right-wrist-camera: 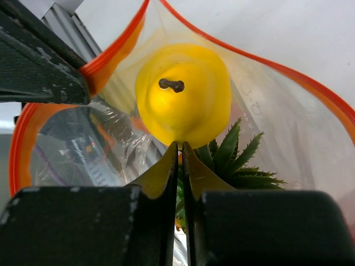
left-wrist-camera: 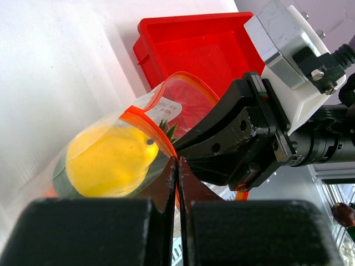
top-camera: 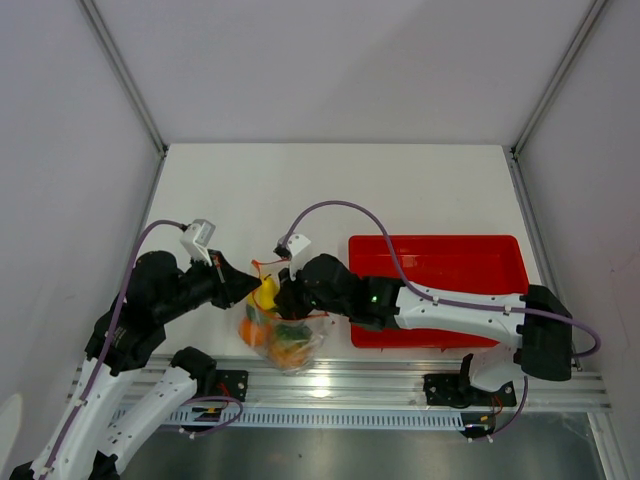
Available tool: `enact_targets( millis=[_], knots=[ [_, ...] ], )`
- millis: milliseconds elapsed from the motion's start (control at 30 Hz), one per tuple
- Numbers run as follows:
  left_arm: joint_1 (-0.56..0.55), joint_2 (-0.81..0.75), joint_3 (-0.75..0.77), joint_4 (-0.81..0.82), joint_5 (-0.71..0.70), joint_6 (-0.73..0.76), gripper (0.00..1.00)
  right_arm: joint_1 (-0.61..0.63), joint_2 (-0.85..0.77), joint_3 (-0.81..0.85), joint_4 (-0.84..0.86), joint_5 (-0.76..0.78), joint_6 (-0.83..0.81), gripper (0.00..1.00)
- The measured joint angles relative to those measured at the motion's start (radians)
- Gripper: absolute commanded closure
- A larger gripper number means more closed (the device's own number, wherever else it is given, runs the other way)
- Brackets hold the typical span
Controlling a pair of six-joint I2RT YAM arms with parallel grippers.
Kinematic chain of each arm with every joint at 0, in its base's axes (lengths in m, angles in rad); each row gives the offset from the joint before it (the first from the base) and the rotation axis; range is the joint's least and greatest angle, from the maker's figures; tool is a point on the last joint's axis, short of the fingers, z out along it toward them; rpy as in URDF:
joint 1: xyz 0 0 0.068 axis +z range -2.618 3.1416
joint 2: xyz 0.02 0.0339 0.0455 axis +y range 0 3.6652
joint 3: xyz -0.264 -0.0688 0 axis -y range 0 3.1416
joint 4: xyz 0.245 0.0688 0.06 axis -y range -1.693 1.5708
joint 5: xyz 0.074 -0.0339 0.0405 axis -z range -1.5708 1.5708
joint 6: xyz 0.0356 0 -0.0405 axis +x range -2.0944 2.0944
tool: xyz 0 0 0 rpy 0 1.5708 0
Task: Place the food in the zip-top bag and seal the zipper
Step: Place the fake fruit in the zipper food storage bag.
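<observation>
A white table [top-camera: 330, 190] sits between pale panels [top-camera: 60, 120]; a red tray [top-camera: 440, 262] lies at right. The zip-top bag [top-camera: 297, 347], food [top-camera: 267, 292] inside, is at the near edge; left gripper [top-camera: 252, 290] clamps its rim and right gripper [top-camera: 284, 297] reaches shut into its mouth.

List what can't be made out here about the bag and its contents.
- Top view: the fruit low in the zip-top bag is too small and blurred behind plastic to count.
- Right wrist: the pineapple shows only its crown; the pear and right claw hide its body.
- Left wrist: the left claw and right claw cover the near stretch of the zipper.
</observation>
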Motion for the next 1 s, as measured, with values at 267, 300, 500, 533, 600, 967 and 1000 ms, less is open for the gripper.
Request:
enact_targets(
  millis=[267, 300, 500, 533, 600, 967, 1000],
  knots=[
    [0.000, 0.000, 0.000, 0.000, 0.000, 0.000, 0.99, 0.000, -0.002, 0.000, 0.018, -0.013, -0.011, 0.64],
    [0.000, 0.000, 0.000, 0.000, 0.001, 0.000, 0.99, -0.001, -0.006, 0.000, 0.017, -0.011, -0.014, 0.62],
    [0.000, 0.000, 0.000, 0.001, 0.003, -0.001, 0.99, -0.011, -0.028, 0.000, 0.023, -0.008, -0.046, 0.42],
    [0.000, 0.000, 0.000, 0.001, 0.004, -0.001, 0.99, -0.012, -0.027, 0.002, 0.023, -0.007, -0.053, 0.42],
    [0.000, 0.000, 0.000, 0.001, 0.008, -0.002, 0.99, -0.014, -0.026, 0.011, 0.017, -0.008, -0.066, 0.41],
    [0.000, 0.000, 0.000, 0.001, 0.019, -0.008, 0.99, -0.018, 0.061, 0.090, 0.023, 0.014, -0.149, 0.40],
    [0.000, 0.000, 0.000, 0.001, 0.019, -0.008, 0.99, -0.019, 0.071, 0.093, 0.023, 0.017, -0.156, 0.41]
  ],
)
